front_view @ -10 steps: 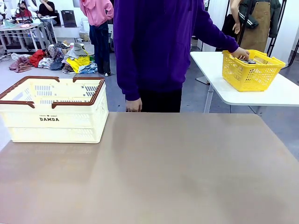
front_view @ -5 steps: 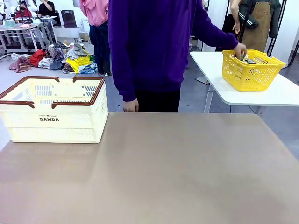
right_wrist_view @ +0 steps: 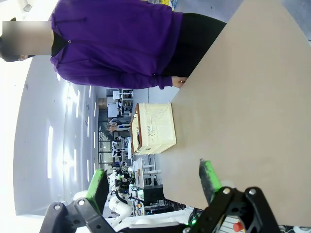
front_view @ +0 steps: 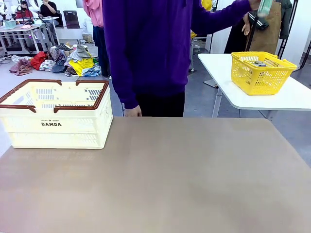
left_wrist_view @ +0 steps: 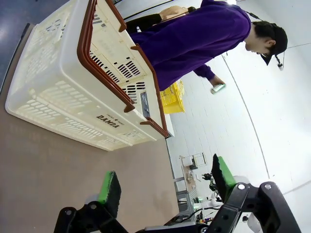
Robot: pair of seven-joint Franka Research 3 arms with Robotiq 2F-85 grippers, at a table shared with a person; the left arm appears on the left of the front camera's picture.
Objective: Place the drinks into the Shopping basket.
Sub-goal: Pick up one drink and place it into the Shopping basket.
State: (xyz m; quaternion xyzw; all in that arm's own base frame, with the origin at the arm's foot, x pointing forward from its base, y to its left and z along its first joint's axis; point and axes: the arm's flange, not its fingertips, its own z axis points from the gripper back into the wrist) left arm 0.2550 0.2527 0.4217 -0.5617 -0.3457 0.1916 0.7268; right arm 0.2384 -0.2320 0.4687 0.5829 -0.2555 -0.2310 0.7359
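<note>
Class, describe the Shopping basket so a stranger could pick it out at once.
Start at the brown table; the Shopping basket stands on its far left corner. Unlike the smaller yellow mesh basket on the white side table, it is cream-white, brown-rimmed and printed DAMDA.

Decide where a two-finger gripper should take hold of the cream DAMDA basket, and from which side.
Probably the brown handle along the near top edge of the Shopping basket, from above, one finger inside and one outside. The basket stands upright and open-topped, and its body looks too wide to span.
</note>
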